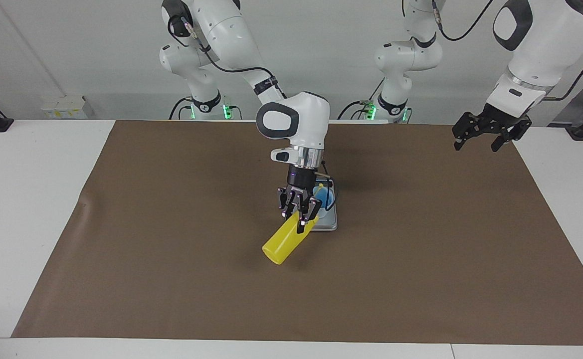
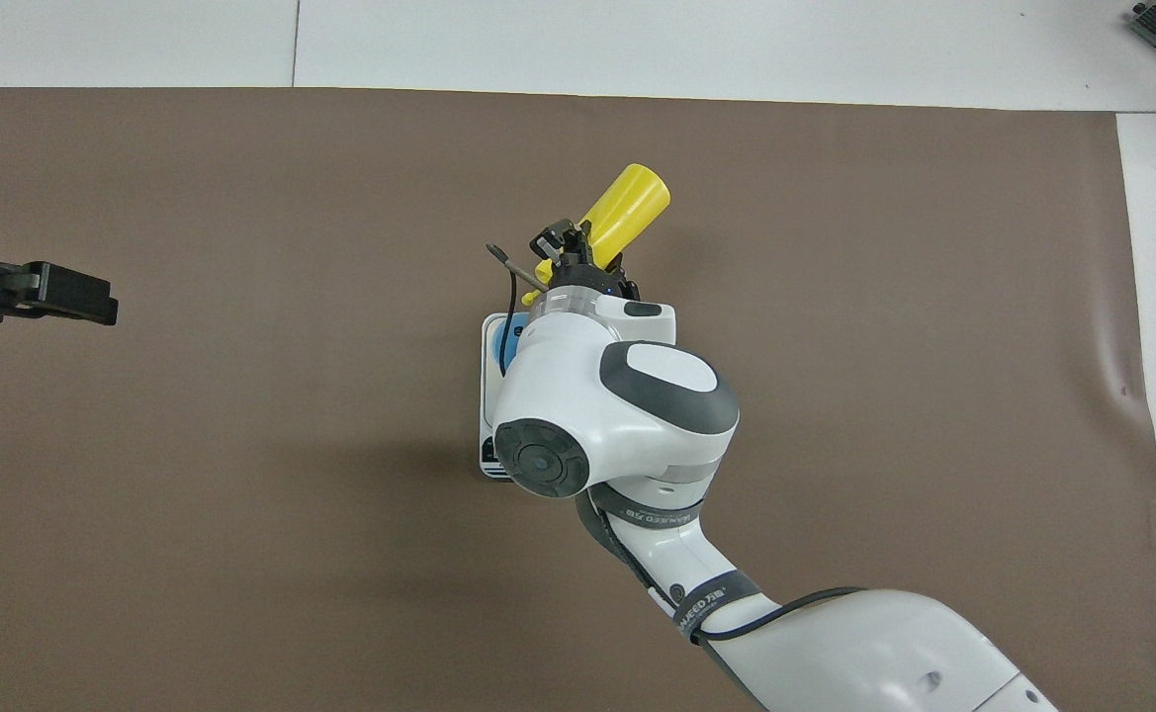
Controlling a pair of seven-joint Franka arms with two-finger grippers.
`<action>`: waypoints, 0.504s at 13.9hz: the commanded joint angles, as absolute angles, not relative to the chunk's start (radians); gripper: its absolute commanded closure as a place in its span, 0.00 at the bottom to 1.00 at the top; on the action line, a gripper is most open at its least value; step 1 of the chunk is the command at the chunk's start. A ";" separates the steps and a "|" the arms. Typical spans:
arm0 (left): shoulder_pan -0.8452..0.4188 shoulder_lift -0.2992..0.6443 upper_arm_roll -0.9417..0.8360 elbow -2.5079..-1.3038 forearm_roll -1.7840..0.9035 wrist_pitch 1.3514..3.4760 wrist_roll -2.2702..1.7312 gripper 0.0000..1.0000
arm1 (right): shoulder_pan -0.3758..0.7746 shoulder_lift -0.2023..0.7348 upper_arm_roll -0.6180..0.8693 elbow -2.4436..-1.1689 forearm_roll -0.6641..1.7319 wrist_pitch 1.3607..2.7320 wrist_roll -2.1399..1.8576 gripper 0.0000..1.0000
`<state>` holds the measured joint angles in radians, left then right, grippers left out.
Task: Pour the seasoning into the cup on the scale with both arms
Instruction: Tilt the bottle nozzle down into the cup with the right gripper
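Pouring | yellow squeeze bottle clamped in right claw, tipped nozzle-down over blue cup on scale | left claw parked open, empty.

White table, brown mat

My right arm hangs over the scale, blocking access from above. I see bare brown mat all around it.
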<state>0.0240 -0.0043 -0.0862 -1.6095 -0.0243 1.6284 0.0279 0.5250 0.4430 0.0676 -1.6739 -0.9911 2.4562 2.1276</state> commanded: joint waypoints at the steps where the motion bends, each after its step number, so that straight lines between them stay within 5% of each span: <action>1: 0.038 -0.028 -0.095 -1.628 -0.014 1.615 0.029 0.00 | 0.493 0.410 0.077 -1.661 -0.933 2.456 2.131 1.00; 7: 0.038 -0.028 -0.094 -1.628 -0.012 1.615 0.029 0.00 | 0.456 0.354 0.077 -1.698 -0.844 2.456 2.108 1.00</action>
<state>0.0240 -0.0043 -0.0862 -1.6095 -0.0243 1.6284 0.0279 0.4785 0.3994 0.0672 -1.6648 -0.8741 2.4561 2.1271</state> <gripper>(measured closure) 0.000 0.520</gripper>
